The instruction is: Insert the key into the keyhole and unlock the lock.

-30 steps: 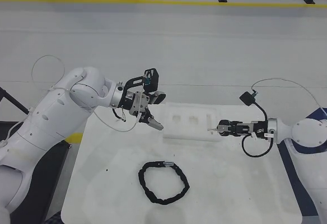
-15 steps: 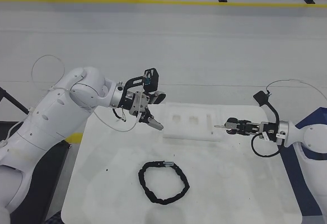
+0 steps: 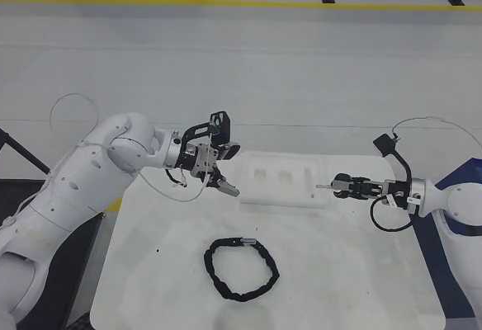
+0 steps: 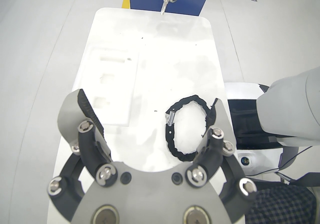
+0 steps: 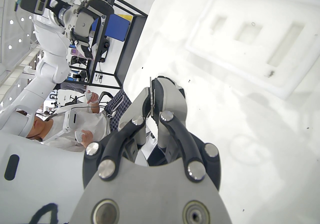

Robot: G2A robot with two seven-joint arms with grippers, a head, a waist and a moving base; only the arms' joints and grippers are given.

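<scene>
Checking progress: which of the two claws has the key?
The right claw: it is shut on the key, whose blade sticks out in front. The left claw is open and empty.

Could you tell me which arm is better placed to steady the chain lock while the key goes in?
Left, probably. The left gripper hangs open and empty over the table with the chain lock, while the right gripper is shut on the key.

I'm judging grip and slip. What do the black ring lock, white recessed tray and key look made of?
Black ring-shaped lock: probably matte ribbed fabric sleeve, shiny metal cylinder. White recessed tray: likely matte foam, soft-edged pockets. Small silver key: bare metal, it glints.
</scene>
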